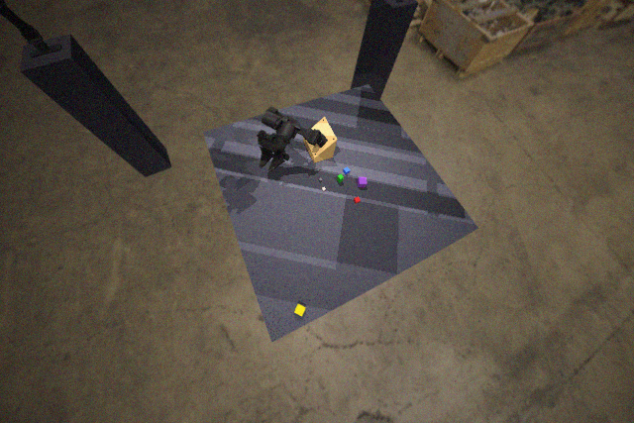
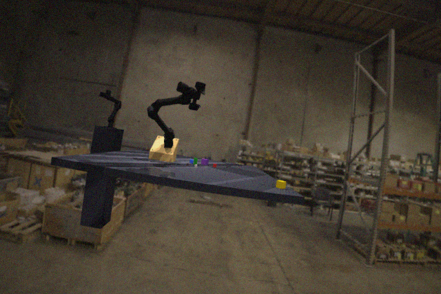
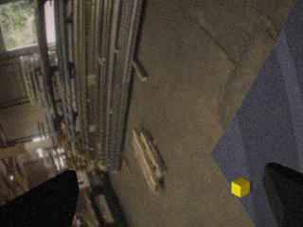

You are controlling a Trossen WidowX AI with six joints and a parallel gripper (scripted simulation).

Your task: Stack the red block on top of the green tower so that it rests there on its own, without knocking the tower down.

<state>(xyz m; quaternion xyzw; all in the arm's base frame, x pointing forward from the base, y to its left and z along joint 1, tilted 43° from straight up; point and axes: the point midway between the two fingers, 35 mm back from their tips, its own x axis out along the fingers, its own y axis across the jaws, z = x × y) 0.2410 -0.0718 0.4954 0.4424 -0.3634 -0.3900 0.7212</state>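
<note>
The black six-joint arm stands folded high above its tan wooden base block (image 2: 163, 149), with the black parallel-jaw gripper (image 2: 194, 106) raised well above the dark grey-blue striped worktop (image 1: 369, 239) and well apart from every block; this looks like a resting or starting pose, with nothing of the task yet begun. The fingers stand almost fully open, and in the wrist view the two dark tips frame only floor, distant shelving and a corner of the worktop with the yellow cube on it, far below, so they hold nothing. The small red cube (image 1: 357, 199) lies alone on the worktop, out in front of the base and a little toward the open middle. The small green tower (image 1: 340, 178) stands near it but apart, closer to the base; how many blocks make it up is too small to tell. A small blue cube (image 1: 346, 170) sits just beside the green tower and a purple cube (image 1: 363, 181) near it on the other side, so the tower is hemmed by neighbours that a wide-open approach could brush. A yellow cube (image 1: 299, 309) sits far off near the worktop's outer corner, out of the way. The likely first step is to swing down over the red cube, which has free room around it for the fingers.
</note>
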